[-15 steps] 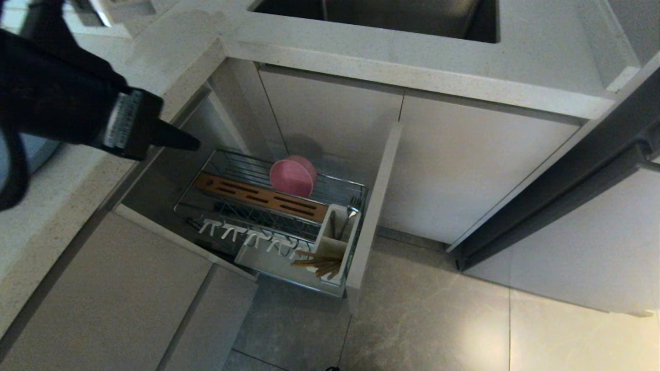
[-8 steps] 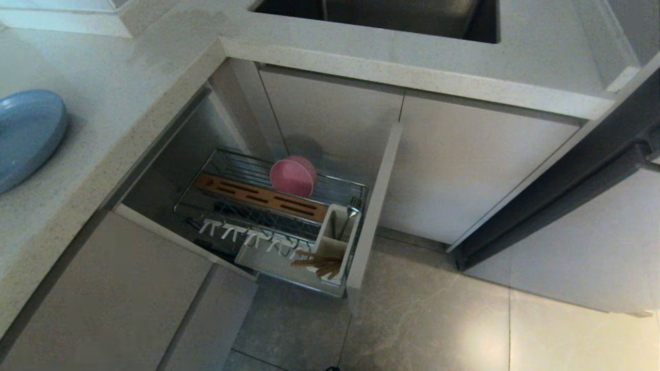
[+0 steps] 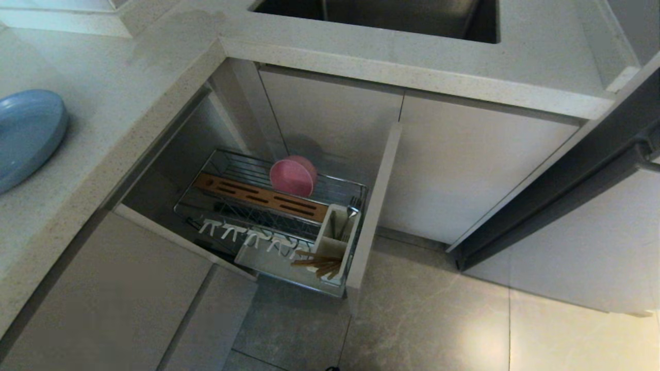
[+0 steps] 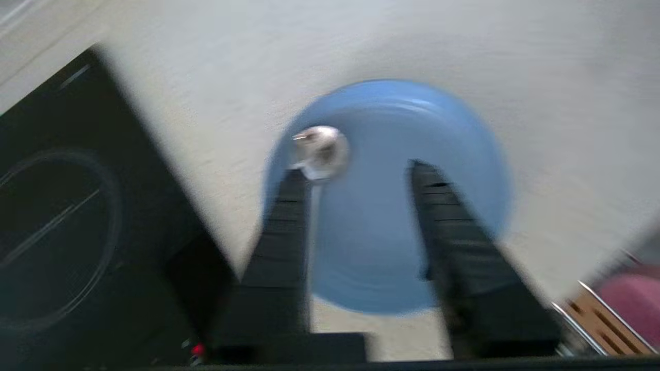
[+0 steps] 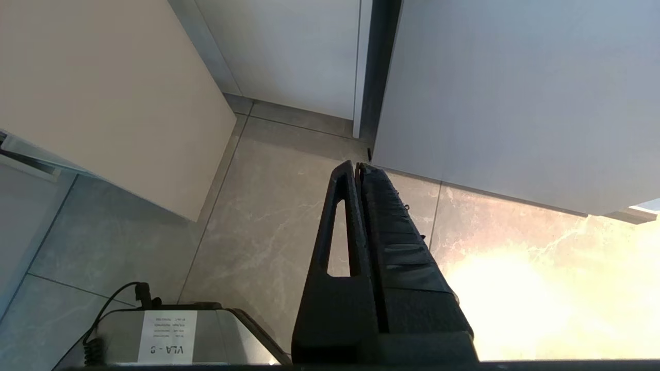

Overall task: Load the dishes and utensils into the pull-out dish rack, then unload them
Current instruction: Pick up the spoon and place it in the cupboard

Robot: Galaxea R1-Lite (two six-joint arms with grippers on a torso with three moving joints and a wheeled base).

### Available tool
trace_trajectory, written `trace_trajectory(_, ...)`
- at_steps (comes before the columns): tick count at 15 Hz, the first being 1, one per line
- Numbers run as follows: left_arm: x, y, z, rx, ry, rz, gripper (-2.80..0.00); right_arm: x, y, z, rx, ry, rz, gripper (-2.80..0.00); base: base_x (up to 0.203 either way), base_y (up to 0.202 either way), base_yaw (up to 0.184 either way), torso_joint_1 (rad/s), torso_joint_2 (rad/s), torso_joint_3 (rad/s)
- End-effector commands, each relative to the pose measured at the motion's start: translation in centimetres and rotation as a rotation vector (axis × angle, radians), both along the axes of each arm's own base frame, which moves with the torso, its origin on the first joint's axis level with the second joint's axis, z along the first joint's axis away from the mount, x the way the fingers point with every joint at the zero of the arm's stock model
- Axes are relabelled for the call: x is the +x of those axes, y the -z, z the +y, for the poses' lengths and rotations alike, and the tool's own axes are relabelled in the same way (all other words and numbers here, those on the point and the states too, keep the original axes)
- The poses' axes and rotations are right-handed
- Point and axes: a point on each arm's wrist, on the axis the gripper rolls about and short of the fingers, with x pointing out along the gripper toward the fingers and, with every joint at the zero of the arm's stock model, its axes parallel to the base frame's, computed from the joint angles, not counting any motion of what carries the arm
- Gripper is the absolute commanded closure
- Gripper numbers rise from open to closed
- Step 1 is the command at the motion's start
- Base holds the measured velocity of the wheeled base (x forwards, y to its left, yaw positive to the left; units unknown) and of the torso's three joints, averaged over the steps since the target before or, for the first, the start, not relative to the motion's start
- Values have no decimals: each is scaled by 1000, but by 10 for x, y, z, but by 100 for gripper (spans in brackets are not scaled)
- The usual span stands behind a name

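The left gripper [image 4: 361, 170] hangs spread, seemingly above the light-blue plate [image 4: 386, 206]. A shallow rim pinch could slip. The right gripper [image 5: 358, 170] is clenched.

A home kitchen. A pale speckled countertop [image 3: 361, 56] wraps round a corner with a sunken sink [image 3: 381, 15] set into it, and plain beige cabinet doors [image 3: 464, 170] run beneath. One unit is pulled out as a wire dish rack [image 3: 268, 216], holding a pink bowl [image 3: 293, 176] and chopsticks [image 3: 317, 264]. A blue plate [image 3: 28, 134] sits on the counter beside a black cooktop [image 4: 67, 221]. Grey tiles [image 3: 438, 319] cover the floor.
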Motion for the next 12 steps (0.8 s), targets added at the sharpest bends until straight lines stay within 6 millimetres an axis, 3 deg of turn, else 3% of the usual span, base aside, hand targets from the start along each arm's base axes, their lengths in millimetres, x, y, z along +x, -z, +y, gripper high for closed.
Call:
trace_trajectory(1,13,8,16,-40,-53,40,-280,0,0,0,0,0,-1,0,0,0,0,0,0,0)
trace_trajectory(12,64,57,53,-323,-19,138,-280,0,0,0,0,0,-1,0,0,0,0,0,0,0)
